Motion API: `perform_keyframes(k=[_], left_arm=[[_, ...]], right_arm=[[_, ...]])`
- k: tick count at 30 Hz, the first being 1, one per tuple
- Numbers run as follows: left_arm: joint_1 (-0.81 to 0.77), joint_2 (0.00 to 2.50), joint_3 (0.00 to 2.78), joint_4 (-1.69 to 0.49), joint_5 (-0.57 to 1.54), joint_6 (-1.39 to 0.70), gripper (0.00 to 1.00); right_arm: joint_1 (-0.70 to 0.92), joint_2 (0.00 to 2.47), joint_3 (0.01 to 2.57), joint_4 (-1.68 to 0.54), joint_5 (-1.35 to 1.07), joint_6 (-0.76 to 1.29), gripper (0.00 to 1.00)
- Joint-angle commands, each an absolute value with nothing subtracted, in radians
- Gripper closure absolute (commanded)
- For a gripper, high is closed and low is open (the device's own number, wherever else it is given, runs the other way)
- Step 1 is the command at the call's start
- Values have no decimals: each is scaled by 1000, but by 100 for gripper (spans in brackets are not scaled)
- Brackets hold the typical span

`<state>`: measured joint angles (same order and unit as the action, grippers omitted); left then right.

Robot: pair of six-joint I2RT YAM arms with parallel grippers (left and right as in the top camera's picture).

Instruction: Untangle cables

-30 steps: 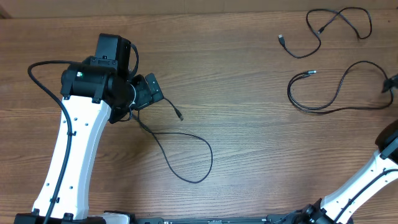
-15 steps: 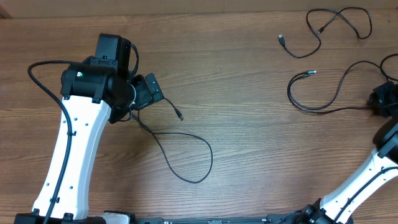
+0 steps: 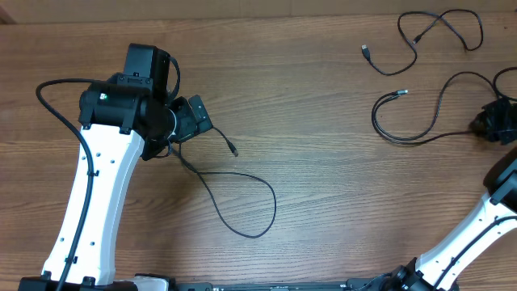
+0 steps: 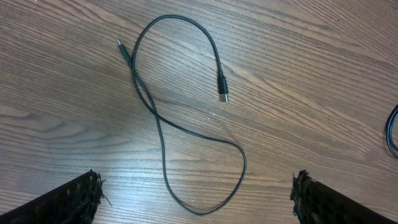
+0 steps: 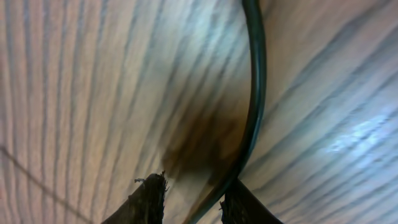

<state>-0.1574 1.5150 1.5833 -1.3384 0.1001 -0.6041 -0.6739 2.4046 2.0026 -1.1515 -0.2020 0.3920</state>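
Three thin black cables lie apart on the wooden table. One cable (image 3: 275, 202) loops below my left gripper (image 3: 194, 120); in the left wrist view this cable (image 4: 160, 124) forms a figure-eight above the open gripper (image 4: 199, 199), touching neither finger. A second cable (image 3: 373, 120) curves across the right side to my right gripper (image 3: 494, 123) at the table's right edge. In the right wrist view that cable (image 5: 254, 93) runs down between the narrowed jaws of the right gripper (image 5: 193, 193), lying against the right finger (image 5: 242, 202) with a gap to the left finger. A third cable (image 3: 388, 73) sits at the top right.
The left arm's white links (image 3: 97, 194) and its thick black wire (image 3: 48, 85) cover the left side of the table. The right arm's white link (image 3: 477, 234) rises from the bottom right corner.
My right gripper came in from the right edge onto the second cable's right part and its jaws narrowed around it. That cable's right part shifted slightly up and left. The left arm stayed still.
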Motion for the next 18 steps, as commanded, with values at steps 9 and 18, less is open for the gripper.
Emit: perform_keyframes(k=[9, 18], left_arm=[[-164, 1518, 1590, -1337, 93, -617, 1], [-164, 1518, 1590, -1337, 93, -617, 0]], right_arm=[[-612, 2386, 2020, -1161, -226, 392, 27], [-659, 2386, 2368, -1461, -219, 392, 2]])
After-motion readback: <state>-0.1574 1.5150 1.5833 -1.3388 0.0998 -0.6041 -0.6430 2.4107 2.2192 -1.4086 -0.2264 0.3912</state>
